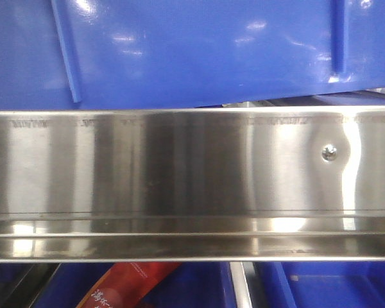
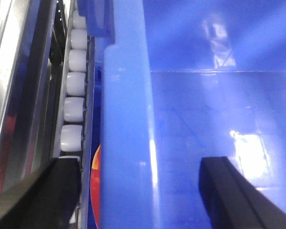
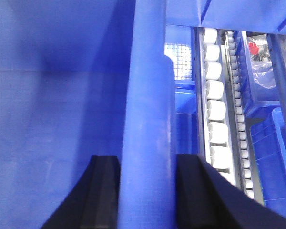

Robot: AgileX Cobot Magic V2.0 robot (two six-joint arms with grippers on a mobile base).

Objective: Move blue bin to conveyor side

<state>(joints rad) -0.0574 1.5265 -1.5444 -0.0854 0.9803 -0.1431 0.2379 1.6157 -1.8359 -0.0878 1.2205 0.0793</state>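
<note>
- Black fingers (image 3: 102, 191) of the right end effector (image 3: 147, 160) press against both faces of the thick rolled rim of the blue bin (image 3: 62, 95). One finger is inside the bin and one outside, pinching that wall.
- The left end effector (image 2: 140, 162) is spread wide across the opposite wall. One black finger (image 2: 38, 195) is outside the bin and the other hangs inside, above the bin floor. Space shows between each finger and the rim, so it grips nothing.
- The inside of the bin is glossy and bare, with bright patches of reflected light on the floor and far wall.
- Just outside the wall on the left arm's side, a line of white rollers (image 2: 74, 86) runs along the rack edge, with shiny steel rails beyond it. An orange-red patch (image 2: 96, 191) shows low down between the rollers and the bin.
- Outside the wall on the right arm's side lie two roller tracks (image 3: 214, 109), one with larger rollers and one with smaller. Past them are neighbouring blue bins (image 3: 276, 157), one holding clear bags.
- In the front view the bin's ribbed side fills the top of the picture, directly above a broad stainless-steel rail (image 1: 179, 173). The rail has a screw (image 1: 329, 152) near its right end.
- Under the rail are a red packet (image 1: 131, 285) with white characters and lower blue bins (image 1: 333, 289).
</note>
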